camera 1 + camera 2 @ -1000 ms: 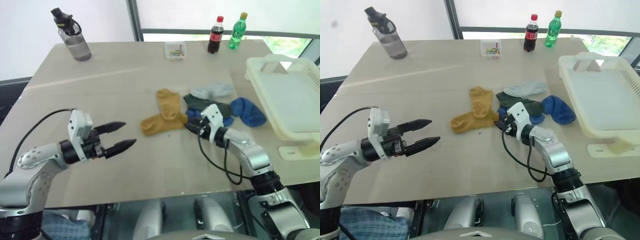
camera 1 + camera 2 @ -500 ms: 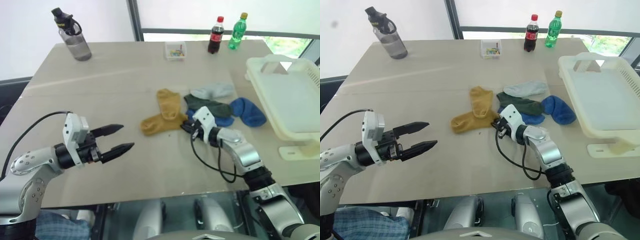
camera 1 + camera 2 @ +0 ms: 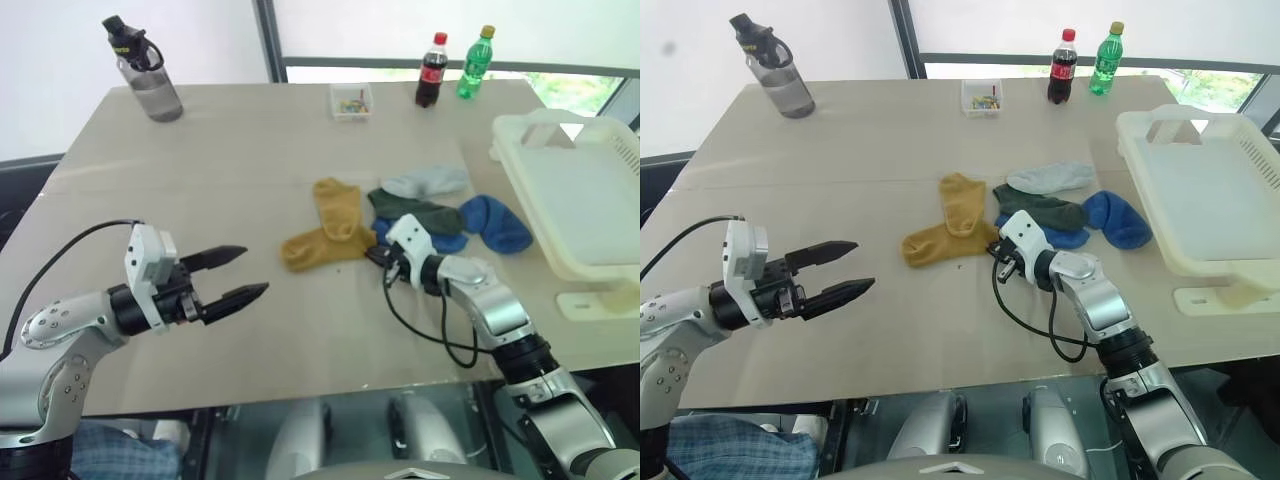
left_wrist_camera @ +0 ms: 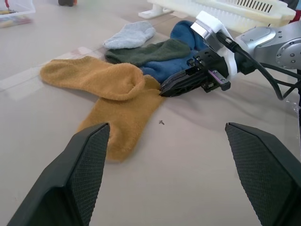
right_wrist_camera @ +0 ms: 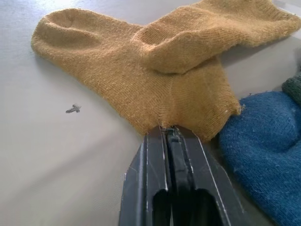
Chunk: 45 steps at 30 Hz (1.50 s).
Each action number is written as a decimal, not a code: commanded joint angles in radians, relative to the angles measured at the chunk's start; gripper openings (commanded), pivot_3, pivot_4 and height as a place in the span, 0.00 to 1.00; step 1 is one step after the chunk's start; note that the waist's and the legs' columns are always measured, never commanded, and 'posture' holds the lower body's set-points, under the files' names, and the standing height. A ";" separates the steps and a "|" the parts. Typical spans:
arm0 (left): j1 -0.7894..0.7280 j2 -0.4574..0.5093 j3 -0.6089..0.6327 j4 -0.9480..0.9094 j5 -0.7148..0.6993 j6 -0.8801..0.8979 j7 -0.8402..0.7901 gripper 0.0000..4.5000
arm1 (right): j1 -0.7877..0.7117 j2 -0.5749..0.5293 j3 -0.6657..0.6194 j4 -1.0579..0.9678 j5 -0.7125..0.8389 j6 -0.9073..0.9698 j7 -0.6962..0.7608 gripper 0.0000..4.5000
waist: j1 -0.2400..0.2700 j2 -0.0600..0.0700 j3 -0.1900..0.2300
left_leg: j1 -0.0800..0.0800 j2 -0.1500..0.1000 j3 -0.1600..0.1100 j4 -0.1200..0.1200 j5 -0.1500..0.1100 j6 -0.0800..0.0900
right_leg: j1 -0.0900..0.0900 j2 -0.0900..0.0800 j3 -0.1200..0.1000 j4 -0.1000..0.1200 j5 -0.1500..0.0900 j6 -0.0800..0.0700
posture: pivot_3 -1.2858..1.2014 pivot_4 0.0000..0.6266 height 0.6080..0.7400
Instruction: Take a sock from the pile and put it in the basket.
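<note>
Right gripper, just clamped together at the sock's near edge, apparently pinching fabric.

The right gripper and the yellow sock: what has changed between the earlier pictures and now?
The right gripper has closed its fingers on the edge of the mustard-yellow sock, which has not been lifted. The left gripper has stayed open above the table. The pile and the basket are unchanged.
</note>
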 commanded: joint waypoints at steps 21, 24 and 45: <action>-0.008 0.009 -0.010 -0.014 -0.004 -0.022 -0.005 0.92 | 0.257 -0.379 -0.064 -0.562 0.216 0.308 0.241 0.01 | 0.004 -0.001 0.001 | 0.000 0.000 -0.001 0.000 0.000 0.000 | 0.000 0.000 0.000 -0.001 0.000 0.000 | 0.52 0.24 1.00; -0.015 0.010 -0.015 -0.007 -0.002 -0.025 -0.010 0.92 | 0.256 -0.368 -0.078 -0.556 0.233 0.323 0.214 0.01 | 0.004 -0.002 0.001 | 0.000 0.000 0.000 0.000 0.000 0.000 | 0.000 0.000 0.000 -0.001 0.000 0.000 | 0.52 0.24 1.00; -0.052 0.019 -0.039 0.030 0.009 -0.043 -0.033 0.92 | 0.151 -0.167 -0.310 -0.504 0.529 0.639 -0.052 0.46 | 0.005 -0.003 0.003 | -0.001 0.001 0.000 0.000 0.000 0.000 | 0.000 0.001 0.000 -0.001 0.000 0.000 | 0.52 0.24 1.00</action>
